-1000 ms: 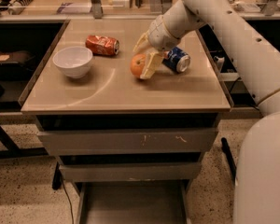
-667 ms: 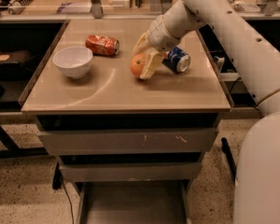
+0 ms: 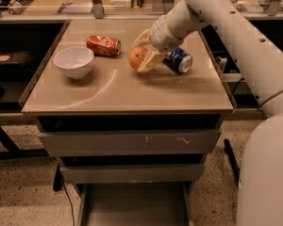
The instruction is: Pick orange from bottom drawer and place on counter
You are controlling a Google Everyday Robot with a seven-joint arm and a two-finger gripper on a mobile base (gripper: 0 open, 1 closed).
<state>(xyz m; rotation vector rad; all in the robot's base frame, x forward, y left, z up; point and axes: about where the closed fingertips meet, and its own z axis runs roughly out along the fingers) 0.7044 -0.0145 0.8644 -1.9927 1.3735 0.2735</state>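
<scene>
The orange (image 3: pixel 136 58) is on or just above the beige counter (image 3: pixel 127 91), near its middle, between the red can and the blue can. My gripper (image 3: pixel 145 48) reaches down from the upper right and is open around the orange, with one pale finger (image 3: pixel 149 61) in front of it and the other (image 3: pixel 142 35) behind. I cannot tell whether the orange touches the counter. The bottom drawer (image 3: pixel 132 206) is pulled open at the foot of the cabinet, and its grey floor shows nothing on it.
A white bowl (image 3: pixel 74 61) stands on the counter's left. A crushed red soda can (image 3: pixel 104 45) lies behind the orange and a blue can (image 3: pixel 178 60) lies right of the gripper. My white arm (image 3: pixel 245 46) fills the right side. Two upper drawers (image 3: pixel 132 142) are closed.
The gripper and the orange have shifted slightly up and to the left in the view. The bowl, both cans and the drawers have not moved.
</scene>
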